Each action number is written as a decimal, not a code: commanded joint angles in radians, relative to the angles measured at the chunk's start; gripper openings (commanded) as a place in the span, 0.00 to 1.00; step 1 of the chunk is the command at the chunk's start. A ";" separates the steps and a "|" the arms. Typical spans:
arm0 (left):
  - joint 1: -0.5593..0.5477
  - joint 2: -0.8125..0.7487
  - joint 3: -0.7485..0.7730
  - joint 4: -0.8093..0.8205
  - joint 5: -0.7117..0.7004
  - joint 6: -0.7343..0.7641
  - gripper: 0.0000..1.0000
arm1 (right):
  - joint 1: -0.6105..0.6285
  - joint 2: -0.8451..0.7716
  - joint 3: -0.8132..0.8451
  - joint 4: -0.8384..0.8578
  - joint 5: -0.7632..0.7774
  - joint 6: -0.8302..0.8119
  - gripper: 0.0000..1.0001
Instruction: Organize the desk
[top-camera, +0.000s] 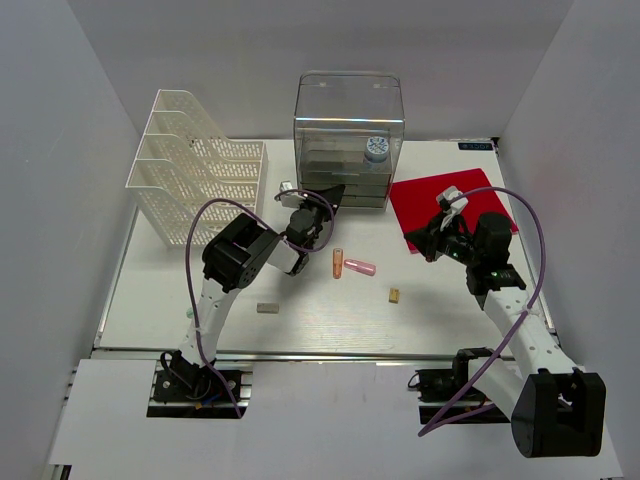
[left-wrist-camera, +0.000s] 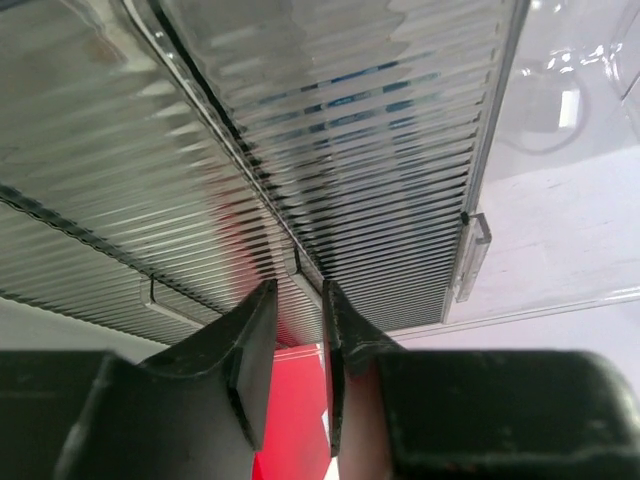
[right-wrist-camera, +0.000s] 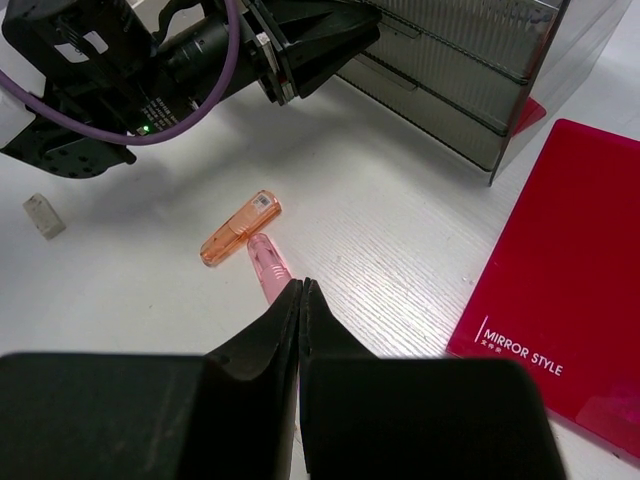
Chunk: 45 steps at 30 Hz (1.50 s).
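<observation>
The left gripper (left-wrist-camera: 298, 290) is showing its two black fingers (left-wrist-camera: 250, 350) standing only a narrow gap apart. Their tips are sitting on either side of a small handle tab (left-wrist-camera: 297, 262) on a ribbed drawer front of the clear drawer box (left-wrist-camera: 350, 150). Whether the pads are actually pressing on the tab cannot be told. Through the gap below the tips, a strip of a red folder (right-wrist-camera: 570, 260) is showing.

The right gripper (right-wrist-camera: 301, 283) is keeping its fingers (right-wrist-camera: 270, 340) pressed fully together, holding nothing. It is hanging over the desk (right-wrist-camera: 400, 230), the broad white tabletop lying beneath both grippers. Just beyond its tips a pink tube (right-wrist-camera: 265, 265) is lying flat. An orange tube (right-wrist-camera: 240, 228) is lying just past that one, their ends nearly meeting. The orange tube is carrying a small label too fine to read.

To the right of these fingers, the red folder is lying flat, with white capitals reading "MIRROR STYLE". A smaller line below them is unreadable. Far to the left of the fingers, a small grey block (right-wrist-camera: 42, 215) is resting on the desk. A white mesh file rack (top-camera: 190, 170) is standing left of the drawer box.
</observation>
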 joint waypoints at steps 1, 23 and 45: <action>0.008 0.001 0.030 0.011 -0.030 0.002 0.31 | -0.003 -0.015 -0.006 0.031 0.010 -0.017 0.00; -0.011 -0.061 -0.146 0.138 0.048 -0.029 0.00 | -0.008 -0.021 -0.013 0.028 0.030 -0.033 0.00; -0.020 -0.200 -0.291 -0.037 0.163 -0.032 0.00 | -0.025 -0.015 -0.022 0.014 0.036 -0.056 0.02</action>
